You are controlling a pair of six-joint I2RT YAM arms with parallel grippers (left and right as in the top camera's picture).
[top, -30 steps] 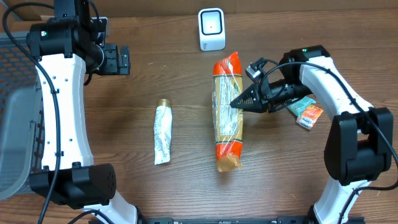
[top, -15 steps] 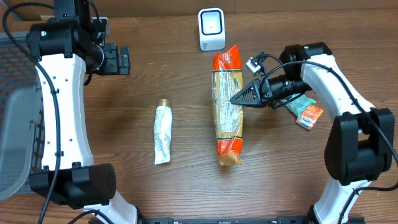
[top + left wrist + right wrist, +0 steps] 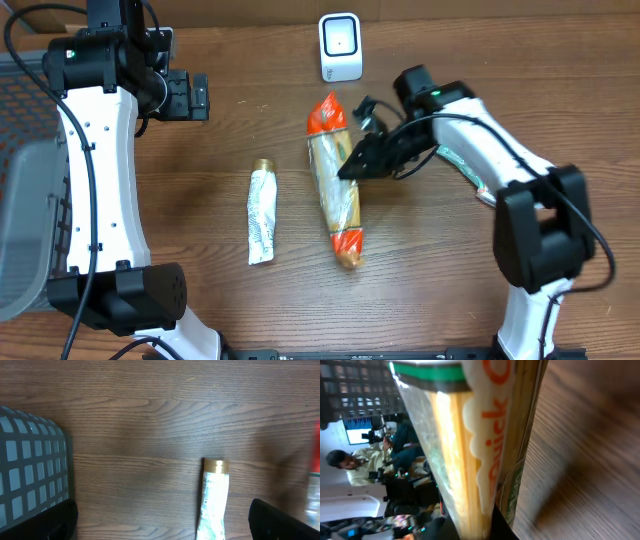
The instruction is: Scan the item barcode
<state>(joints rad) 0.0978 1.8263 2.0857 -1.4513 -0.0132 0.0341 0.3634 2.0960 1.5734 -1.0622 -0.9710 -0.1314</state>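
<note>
The item is a long clear packet of pasta with orange ends (image 3: 335,190). It is held up slanted above mid-table, turned onto its edge, below the white barcode scanner (image 3: 340,46). My right gripper (image 3: 352,168) is shut on the packet's right edge. In the right wrist view the packet (image 3: 470,435) runs down the middle of the frame, pinched between the dark fingers (image 3: 502,527) at the bottom. My left gripper (image 3: 195,95) hangs open at the upper left, holding nothing. In its wrist view the left gripper (image 3: 162,522) is above bare wood, with its fingers (image 3: 50,520) wide apart.
A white tube with a gold cap (image 3: 261,215) lies left of the packet, and the tube (image 3: 212,497) also shows in the left wrist view. A grey mesh basket (image 3: 25,200) stands at the left edge. A small orange-and-green packet (image 3: 487,195) peeks out under the right arm.
My right gripper has swung left, carrying the pasta packet. The packet has shifted left, rolled onto its edge and slanted. The left arm has not moved.
</note>
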